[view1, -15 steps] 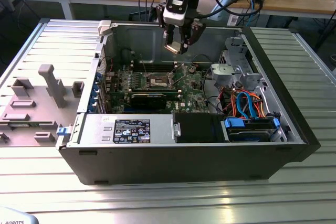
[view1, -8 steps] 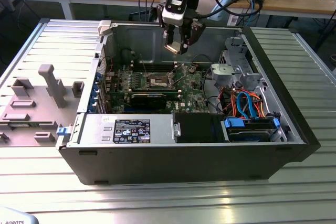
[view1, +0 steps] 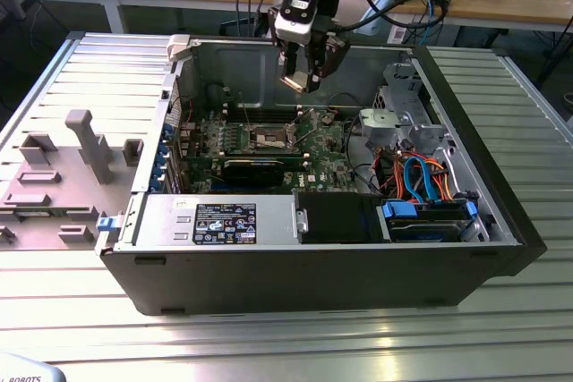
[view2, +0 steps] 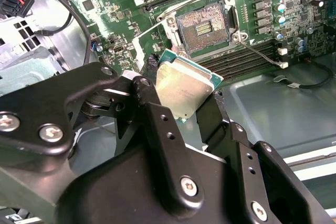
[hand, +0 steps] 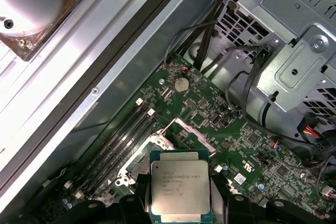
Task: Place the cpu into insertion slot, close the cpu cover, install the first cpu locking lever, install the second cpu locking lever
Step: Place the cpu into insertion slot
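The cpu (hand: 180, 188) is a flat square chip with a dull silver-grey metal lid and a thin green edge. The end effector (view2: 180, 93) has its black fingers closed on two opposite sides of it. The chip hangs tilted above the green board, near but clear of the slot (view2: 203, 25), a dark square socket with a thin metal rim, lying uncovered. The board sits in an open grey steel case (view1: 313, 284) on a ribbed aluminium bench (view1: 295, 337). Wooden desks (view1: 501, 2) with cables stand behind.

Matt silvery metal-topped cpu (hand: 180, 188)
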Action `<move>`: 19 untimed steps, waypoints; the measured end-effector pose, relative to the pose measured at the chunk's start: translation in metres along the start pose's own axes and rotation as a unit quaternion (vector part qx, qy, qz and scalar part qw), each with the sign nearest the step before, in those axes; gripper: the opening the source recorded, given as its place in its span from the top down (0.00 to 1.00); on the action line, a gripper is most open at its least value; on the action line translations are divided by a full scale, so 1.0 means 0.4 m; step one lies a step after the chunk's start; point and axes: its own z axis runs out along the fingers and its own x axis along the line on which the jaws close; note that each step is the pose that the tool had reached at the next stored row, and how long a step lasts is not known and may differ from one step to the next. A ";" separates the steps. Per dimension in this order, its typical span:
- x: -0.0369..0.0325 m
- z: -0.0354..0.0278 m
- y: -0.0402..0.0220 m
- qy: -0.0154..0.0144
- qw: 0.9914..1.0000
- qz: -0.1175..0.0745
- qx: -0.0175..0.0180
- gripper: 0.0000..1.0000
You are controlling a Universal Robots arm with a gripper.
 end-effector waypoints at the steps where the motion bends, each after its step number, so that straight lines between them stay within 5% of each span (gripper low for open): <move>1: 0.000 0.000 0.000 0.000 1.000 0.001 0.000 0.46; 19: 0.000 0.002 0.000 0.000 1.000 0.021 0.000 0.46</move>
